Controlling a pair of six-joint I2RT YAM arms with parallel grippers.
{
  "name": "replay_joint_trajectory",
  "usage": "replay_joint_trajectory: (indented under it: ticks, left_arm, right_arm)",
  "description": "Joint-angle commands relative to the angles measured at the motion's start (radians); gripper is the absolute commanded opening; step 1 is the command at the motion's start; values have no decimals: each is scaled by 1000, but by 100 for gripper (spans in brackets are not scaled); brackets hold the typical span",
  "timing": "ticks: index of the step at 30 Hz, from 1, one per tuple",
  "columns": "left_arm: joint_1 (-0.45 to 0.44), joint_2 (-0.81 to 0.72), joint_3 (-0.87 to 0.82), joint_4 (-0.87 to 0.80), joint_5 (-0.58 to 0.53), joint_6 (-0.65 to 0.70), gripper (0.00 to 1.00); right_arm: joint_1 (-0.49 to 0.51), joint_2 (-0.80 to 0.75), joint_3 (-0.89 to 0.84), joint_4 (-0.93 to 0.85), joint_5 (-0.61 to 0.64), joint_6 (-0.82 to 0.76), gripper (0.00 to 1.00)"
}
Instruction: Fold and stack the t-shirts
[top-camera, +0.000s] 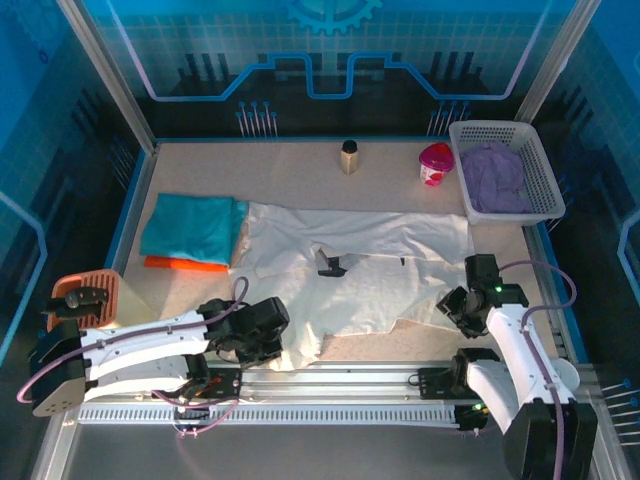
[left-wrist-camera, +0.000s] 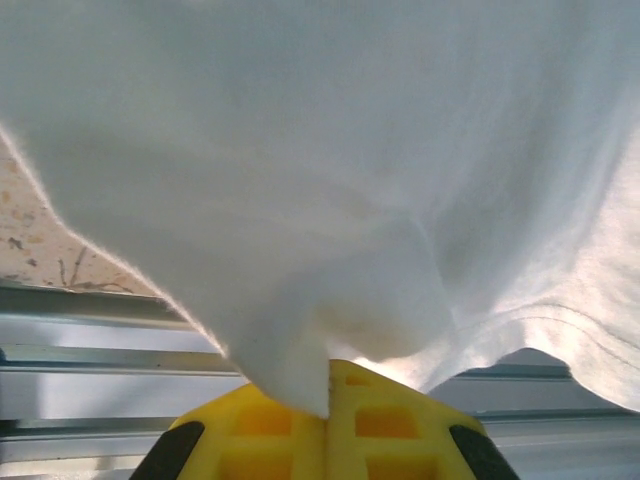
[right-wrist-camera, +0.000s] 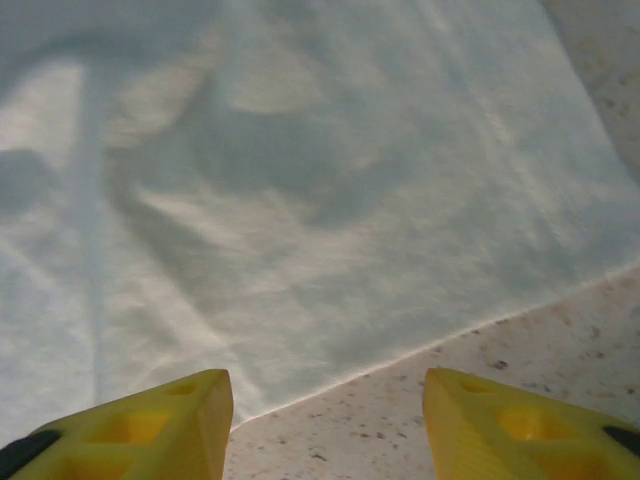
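**Near hem of the white shirt pinched on the left, open jaws at its right edge**

The work surface was a speckled beige table (top-camera: 300, 170) inside a blue-walled enclosure, with an aluminium rail (top-camera: 340, 380) running along its near edge.

Closest to me, just past that rail, my left pincer (top-camera: 268, 345) was shut tight on the near hem of the white t-shirt (top-camera: 380, 270). In the left wrist view the yellow fingers (left-wrist-camera: 400, 430) met with a fold of the cloth caught between them, and the fabric rose from the pinch and spread up across the view.

My right pincer (top-camera: 455, 305) sat at the shirt's near right edge with its jaws apart. In the right wrist view the two yellow fingertips (right-wrist-camera: 190, 410) stood wide, with the hem and bare table (right-wrist-camera: 450, 430) between them and nothing gripped.

The white t-shirt lay spread and rumpled across the middle of the table, with a small dark object (top-camera: 330, 265) on it that I could not identify.

Further left lay the teal t-shirt (top-camera: 190, 228), folded, on top of the orange t-shirt (top-camera: 185, 264), whose near edge peeked out beneath it; the teal one touched the white shirt's left side.

At the far edge stood a small brown bottle (top-camera: 349, 157) and a pink cup (top-camera: 436, 163), well apart from the shirts. In the far right corner was the white mesh basket (top-camera: 548, 180), holding a purple cloth (top-camera: 495, 178).
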Motion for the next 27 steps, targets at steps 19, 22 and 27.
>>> replay_joint_trajectory:
  ticks: [19,22,27]
  left_arm:
    - [40,6,96,-64,-17,102,0]
    - [47,6,95,-62,-13,107,0]
    - [50,0,87,-60,-7,107,0]
  right_arm:
    - [3,258,3,67,36,137,41]
    - [12,299,-12,110,20,156,40]
    - [36,327,-7,115,46,172,32]
